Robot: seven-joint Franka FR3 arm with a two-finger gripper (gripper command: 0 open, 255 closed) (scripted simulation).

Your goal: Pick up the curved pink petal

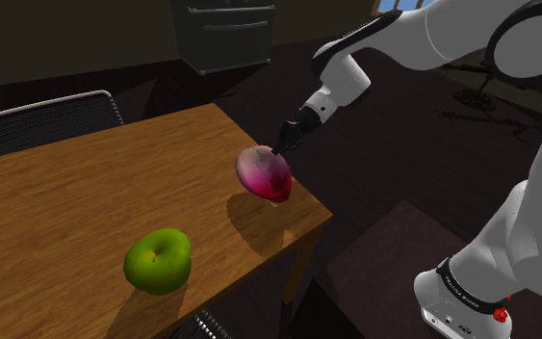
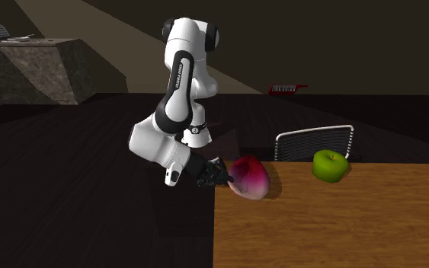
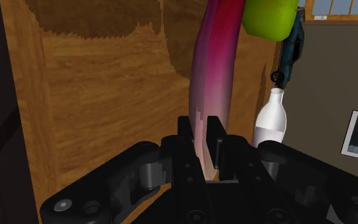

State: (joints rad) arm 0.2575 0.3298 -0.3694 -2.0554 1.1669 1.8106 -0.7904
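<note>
Wrist view puts my pincer (image 3: 204,137) closed narrow on the curved pink petal (image 3: 212,83), both black fingers (image 3: 185,130) pressing its pale base from either side. From there the petal's long axis runs straight away from me, bowing gently as it goes, and its far end points towards the green apple (image 3: 269,16). Seen edge-on it is a thin strip, whitish-pink where I grip it, deepening to magenta and dark crimson further out.

From the shoulder view the petal (image 1: 264,173) shows its broad, rounded back, pale near the gripper and crimson at the far end. It hangs from my gripper (image 1: 280,146) over the wooden table (image 1: 86,193) near its corner, and its shadow lies on the wood under it. The apple (image 1: 159,260) sits well apart on the same top.

The second exterior view has the petal (image 2: 251,177) right at the table's (image 2: 342,221) edge.
</note>
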